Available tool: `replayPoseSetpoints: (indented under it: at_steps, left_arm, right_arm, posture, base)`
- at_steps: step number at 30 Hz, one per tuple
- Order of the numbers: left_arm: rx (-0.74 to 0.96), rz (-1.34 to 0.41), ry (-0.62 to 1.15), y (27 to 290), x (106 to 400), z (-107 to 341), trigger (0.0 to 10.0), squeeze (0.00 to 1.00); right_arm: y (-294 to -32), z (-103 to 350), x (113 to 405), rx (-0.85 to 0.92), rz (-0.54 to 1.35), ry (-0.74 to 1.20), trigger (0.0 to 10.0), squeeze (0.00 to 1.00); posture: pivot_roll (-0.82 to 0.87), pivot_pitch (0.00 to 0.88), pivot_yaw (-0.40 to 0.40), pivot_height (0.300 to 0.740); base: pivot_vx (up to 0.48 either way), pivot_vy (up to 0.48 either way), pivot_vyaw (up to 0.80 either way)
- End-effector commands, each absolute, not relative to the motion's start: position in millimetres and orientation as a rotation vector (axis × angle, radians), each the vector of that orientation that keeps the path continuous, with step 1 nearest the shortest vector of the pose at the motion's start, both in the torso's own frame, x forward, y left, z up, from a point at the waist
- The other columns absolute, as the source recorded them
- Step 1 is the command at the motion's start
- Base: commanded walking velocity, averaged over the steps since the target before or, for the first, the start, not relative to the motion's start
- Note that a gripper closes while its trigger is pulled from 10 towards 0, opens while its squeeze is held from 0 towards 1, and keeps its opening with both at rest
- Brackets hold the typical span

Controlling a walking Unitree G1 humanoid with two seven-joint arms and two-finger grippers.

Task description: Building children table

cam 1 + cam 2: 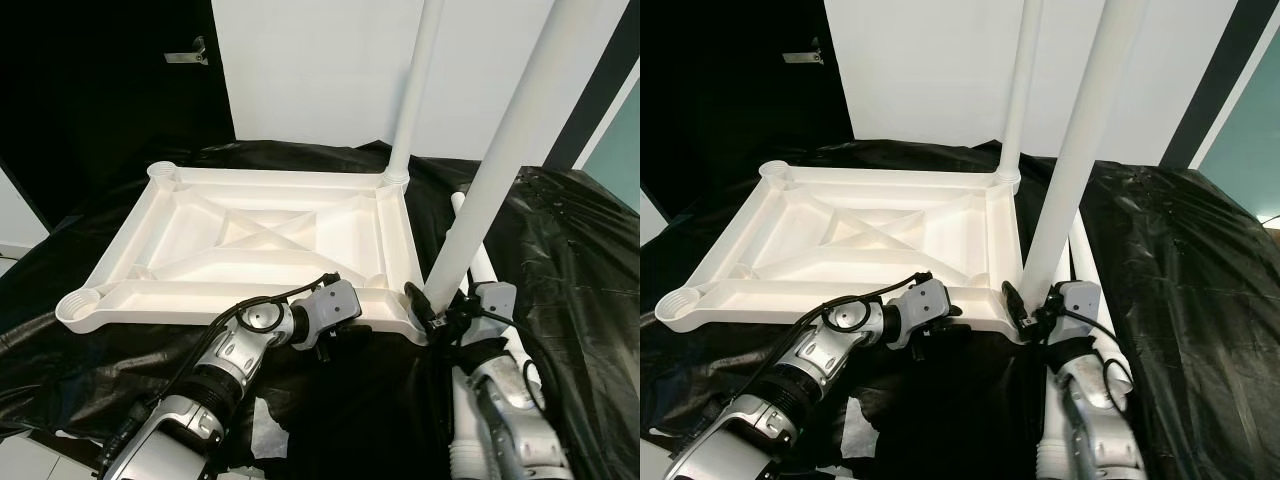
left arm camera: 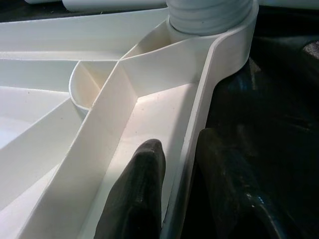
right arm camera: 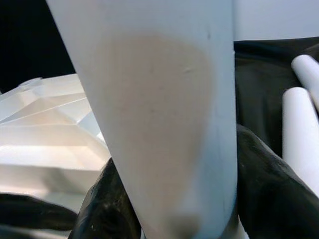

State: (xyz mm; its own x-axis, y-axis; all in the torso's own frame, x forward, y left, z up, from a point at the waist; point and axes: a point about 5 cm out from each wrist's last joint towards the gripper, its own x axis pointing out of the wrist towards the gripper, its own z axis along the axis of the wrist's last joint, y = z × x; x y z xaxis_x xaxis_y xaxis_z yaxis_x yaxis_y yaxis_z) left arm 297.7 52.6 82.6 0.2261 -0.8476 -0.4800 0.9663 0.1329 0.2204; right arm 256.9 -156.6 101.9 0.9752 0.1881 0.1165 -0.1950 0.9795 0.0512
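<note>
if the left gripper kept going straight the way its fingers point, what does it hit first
Probably the near-right leg seated in the corner socket: the left gripper, clamped on the table top's rim, points along that rim toward it. Depth is uncertain.

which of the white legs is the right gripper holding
The near leg, tilted at the tabletop's near right corner. The far leg stands free in its socket.

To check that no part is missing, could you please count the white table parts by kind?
Tabletop: 1
Upright legs: 2
Legs lying on the black sheet: 2
Total: 5
</note>
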Motion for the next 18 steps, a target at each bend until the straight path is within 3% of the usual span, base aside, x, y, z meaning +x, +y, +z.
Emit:
replayPoseSetpoints:
  at_steps: [1,10,11,12,15,16,18]
  left_arm:
    - [0.528,-1.437,0.474,54.0,270.4,41.0,10.0,0.0]
    - [0.528,-1.438,0.473,52.5,271.2,41.4,10.0,0.0]
    - [0.528,-1.437,0.473,52.5,271.4,41.4,10.0,0.0]
    - [0.526,-1.435,0.474,53.0,271.0,41.0,10.0,0.0]
    - [0.524,-1.433,0.476,53.6,270.6,40.5,10.0,0.0]
    - [0.523,-1.432,0.477,53.9,270.3,39.9,10.0,0.0]
    - [0.521,-1.428,0.478,54.1,270.4,39.5,10.0,0.0]
  right_arm:
    - [-161.0,105.5,260.2,0.121,0.097,-0.128,0.0,0.0]
    - [-154.1,108.1,267.3,0.091,0.029,-0.137,0.0,0.0]
    - [-152.8,107.9,267.7,0.088,0.02,-0.136,4.7,0.0]
    - [-151.5,106.1,268.2,0.077,0.013,-0.124,10.0,0.0]
    - [-150.3,104.9,268.3,0.063,0.024,-0.12,10.0,0.0]
    - [-149.9,105.3,267.8,0.053,0.051,-0.13,10.0,1.0]
    - [-152.6,104.5,268.2,0.018,0.149,-0.114,10.0,1.0]
  posture:
    - [0.0,0.0,-0.015,0.74]
    - [0.01,0.0,-0.022,0.74]
    - [0.01,0.0,-0.022,0.74]
    - [0.02,0.0,-0.023,0.74]
    - [0.01,0.0,-0.024,0.74]
    - [0.01,0.0,-0.024,0.74]
    - [0.01,0.0,-0.023,0.74]
  base:
    - [0.0,0.0,0.0]
    - [0.0,0.0,0.0]
    - [0.0,0.0,0.0]
    - [0.0,0.0,0.0]
    - [0.0,0.0,0.0]
    - [0.0,0.0,0.0]
    - [0.0,0.0,0.0]
